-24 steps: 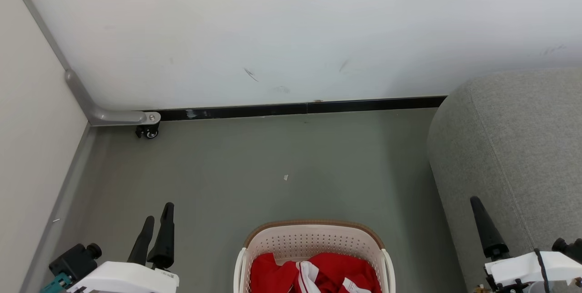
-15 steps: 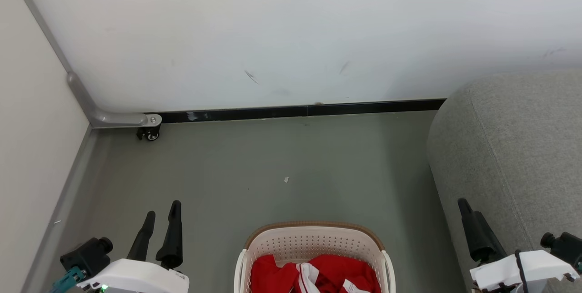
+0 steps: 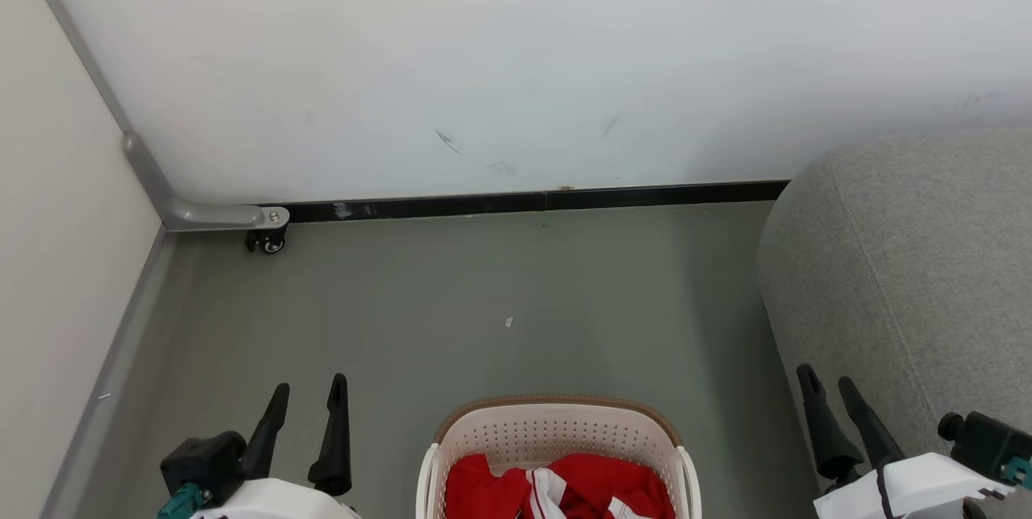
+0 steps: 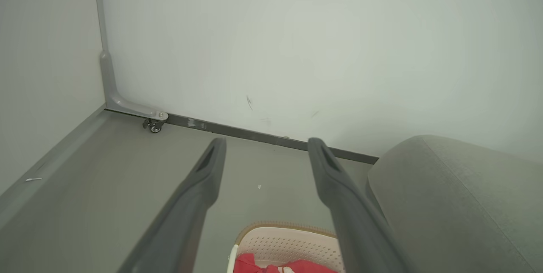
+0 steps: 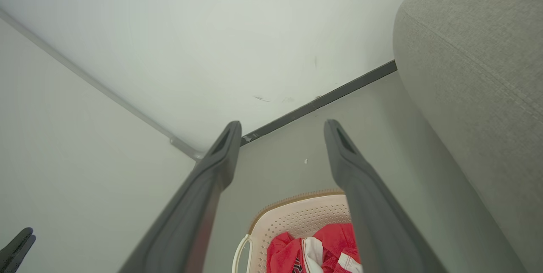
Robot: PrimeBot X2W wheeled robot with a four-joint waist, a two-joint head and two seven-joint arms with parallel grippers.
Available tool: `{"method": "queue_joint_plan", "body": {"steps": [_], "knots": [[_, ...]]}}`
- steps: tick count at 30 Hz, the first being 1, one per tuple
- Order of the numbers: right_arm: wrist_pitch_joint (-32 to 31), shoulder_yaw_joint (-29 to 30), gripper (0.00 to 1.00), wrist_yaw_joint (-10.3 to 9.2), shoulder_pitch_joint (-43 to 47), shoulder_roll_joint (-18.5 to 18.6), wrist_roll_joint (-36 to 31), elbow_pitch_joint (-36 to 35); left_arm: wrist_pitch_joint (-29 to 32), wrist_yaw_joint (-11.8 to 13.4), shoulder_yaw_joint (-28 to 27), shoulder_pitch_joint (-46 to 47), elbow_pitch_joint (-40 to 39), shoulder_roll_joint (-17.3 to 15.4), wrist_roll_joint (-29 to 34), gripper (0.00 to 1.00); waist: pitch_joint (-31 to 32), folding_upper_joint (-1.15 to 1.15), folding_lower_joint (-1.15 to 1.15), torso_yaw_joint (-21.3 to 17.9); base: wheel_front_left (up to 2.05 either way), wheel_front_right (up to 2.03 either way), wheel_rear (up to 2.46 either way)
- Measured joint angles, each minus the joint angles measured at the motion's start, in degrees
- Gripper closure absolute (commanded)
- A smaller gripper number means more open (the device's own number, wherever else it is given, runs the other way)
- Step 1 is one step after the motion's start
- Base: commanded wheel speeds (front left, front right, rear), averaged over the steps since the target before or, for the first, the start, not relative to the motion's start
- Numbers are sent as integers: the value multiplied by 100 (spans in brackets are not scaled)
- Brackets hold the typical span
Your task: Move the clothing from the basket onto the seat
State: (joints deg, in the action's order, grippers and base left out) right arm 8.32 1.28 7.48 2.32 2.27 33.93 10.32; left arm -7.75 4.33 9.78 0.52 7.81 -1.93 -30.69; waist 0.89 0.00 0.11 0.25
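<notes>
The pale wall [image 3: 516, 60] is closing off the far side, and the grey floor [image 3: 484, 277] is running from it toward the robot. The seat [image 3: 911, 261] is bulking up on the right, its rounded end standing near the basket with a strip of floor between them. The basket [image 3: 556, 404] is sitting at the near edge, between the two arms. The clothing [image 3: 597, 479] is lying bunched inside it, showing red folds with white trim. The left gripper [image 3: 310, 384] is hovering left of the basket and the right gripper [image 3: 823, 375] is hovering right of it, in front of the seat. Both are holding their fingers spread apart and carrying nothing.

By the look of it, the reach into the basket is not yet begun. To do it well, one arm should be coming over the rim from above, keeping its fingers wide until they are straddling a raised fold. It should then be pinching deep into the cloth rather than at a loose edge, so the garment is lifting clear of the perforated wall before swinging right. A small pale scrap [image 3: 508, 322] is lying on the floor beyond the basket.
</notes>
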Motion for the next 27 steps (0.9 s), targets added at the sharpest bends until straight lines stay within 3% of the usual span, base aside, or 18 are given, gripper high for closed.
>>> {"method": "queue_joint_plan", "body": {"steps": [27], "knots": [[487,-44,0,1,10,-5,-2373,-188,-556,645,358,-2,-126,-36,2093,0,-22,0,-7,-10,0,0,0]]}}
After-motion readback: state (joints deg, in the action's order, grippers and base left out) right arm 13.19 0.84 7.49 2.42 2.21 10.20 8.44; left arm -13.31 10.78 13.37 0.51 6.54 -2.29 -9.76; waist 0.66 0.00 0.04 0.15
